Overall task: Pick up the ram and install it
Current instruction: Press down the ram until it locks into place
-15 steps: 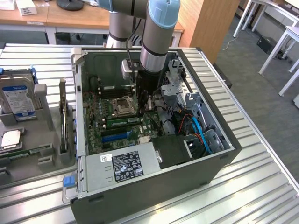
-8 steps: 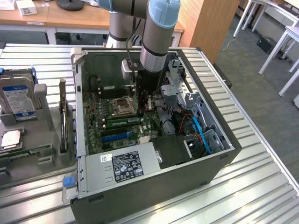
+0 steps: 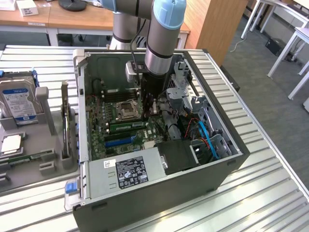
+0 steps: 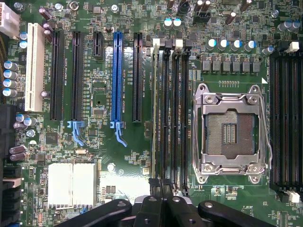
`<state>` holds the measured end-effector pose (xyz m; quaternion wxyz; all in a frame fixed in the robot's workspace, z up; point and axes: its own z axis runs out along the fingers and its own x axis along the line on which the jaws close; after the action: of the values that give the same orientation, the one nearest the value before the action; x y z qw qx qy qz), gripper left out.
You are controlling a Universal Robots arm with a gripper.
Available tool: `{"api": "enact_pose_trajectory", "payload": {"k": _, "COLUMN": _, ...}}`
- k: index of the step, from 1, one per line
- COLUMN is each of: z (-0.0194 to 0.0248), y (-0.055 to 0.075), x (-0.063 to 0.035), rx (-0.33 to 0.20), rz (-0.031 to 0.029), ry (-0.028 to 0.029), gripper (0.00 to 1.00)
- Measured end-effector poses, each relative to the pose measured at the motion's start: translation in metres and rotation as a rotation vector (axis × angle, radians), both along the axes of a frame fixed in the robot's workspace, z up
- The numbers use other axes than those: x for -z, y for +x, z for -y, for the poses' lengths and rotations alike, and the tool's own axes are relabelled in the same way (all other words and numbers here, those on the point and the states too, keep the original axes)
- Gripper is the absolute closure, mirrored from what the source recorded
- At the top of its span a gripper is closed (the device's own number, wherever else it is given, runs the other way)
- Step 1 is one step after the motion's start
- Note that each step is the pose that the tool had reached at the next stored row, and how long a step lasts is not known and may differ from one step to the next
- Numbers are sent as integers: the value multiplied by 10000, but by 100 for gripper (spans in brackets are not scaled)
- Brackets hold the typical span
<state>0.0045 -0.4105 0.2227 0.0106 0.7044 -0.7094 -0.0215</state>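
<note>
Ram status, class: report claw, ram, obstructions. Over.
Claw shut, at the ram's end. Ram edge-up in the slot bank beside the empty CPU socket. No obstruction seen.

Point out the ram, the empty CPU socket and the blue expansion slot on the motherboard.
ram (image 4: 155, 111): wrist view, middle of its top edge, standing in a memory slot.
CPU socket (image 4: 230, 131): wrist view, bare contact field inside the metal frame.
blue expansion slot (image 4: 117, 78): wrist view, middle of its length.

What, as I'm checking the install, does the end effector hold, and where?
Cannot be told; the shut end effector is by one end of the slotted ram.
</note>
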Motion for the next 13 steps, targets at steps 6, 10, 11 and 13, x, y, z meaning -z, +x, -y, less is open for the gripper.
{"api": "enact_pose_trajectory", "payload": {"k": 6, "z": 0, "y": 0, "x": 0, "rx": 0, "rz": 0, "ry": 1, "gripper": 90}}
{"api": "enact_pose_trajectory", "payload": {"k": 10, "z": 0, "y": 0, "x": 0, "rx": 1, "rz": 0, "ry": 0, "gripper": 90}}
{"api": "enact_pose_trajectory", "payload": {"k": 11, "z": 0, "y": 0, "x": 0, "rx": 0, "rz": 0, "ry": 1, "gripper": 90}}
{"api": "enact_pose_trajectory", "payload": {"k": 13, "z": 0, "y": 0, "x": 0, "rx": 0, "rz": 0, "ry": 0, "gripper": 90}}
